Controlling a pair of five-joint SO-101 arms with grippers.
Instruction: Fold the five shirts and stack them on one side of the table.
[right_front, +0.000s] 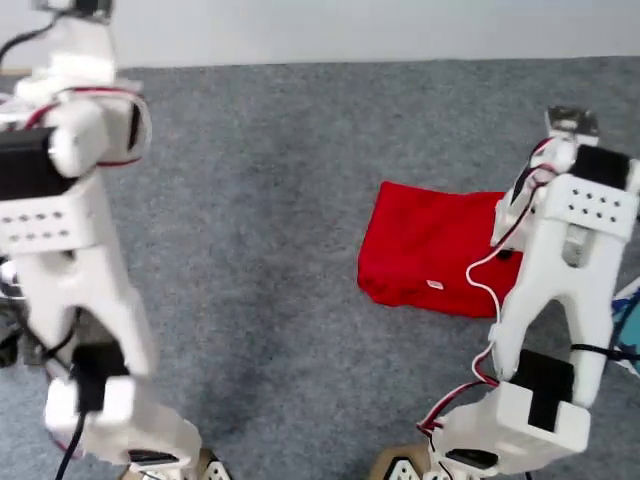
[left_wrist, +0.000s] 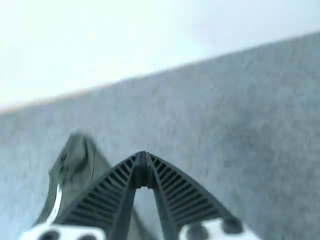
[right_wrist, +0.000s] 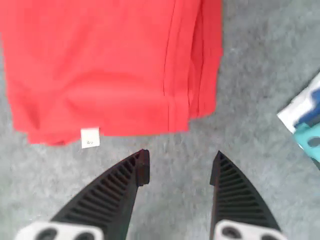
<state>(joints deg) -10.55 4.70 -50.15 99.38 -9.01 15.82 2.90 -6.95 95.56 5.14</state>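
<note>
Nearest the bases, the right arm (right_front: 560, 260) rises over the grey table (right_front: 260, 200), and its white body and a loose white cable hide the right edge of the red shirt (right_front: 430, 250) from above. The right gripper (right_wrist: 180, 167) has its two black ribbed fingers spread wide apart with only bare grey surface between them; it grips nothing. Its tips sit just short of the shirt's near edge. The shirt lies folded into a flat rectangle, with layered edges showing along one side and a small white tag (right_wrist: 90, 137) at the near edge. Off to one side, apart from the shirt, a blue, teal and white item (right_wrist: 305, 117) pokes in; what it is cannot be made out. Across the table the left arm (right_front: 70, 240) stands tall at the other side. The left gripper (left_wrist: 144, 162) has its fingers pressed together tip to tip, holding nothing. Just beyond it lies a dark green bunched cloth (left_wrist: 75, 162), partly hidden behind a finger. Farther off, the grey surface runs to a pale wall (right_front: 350, 30).
</note>
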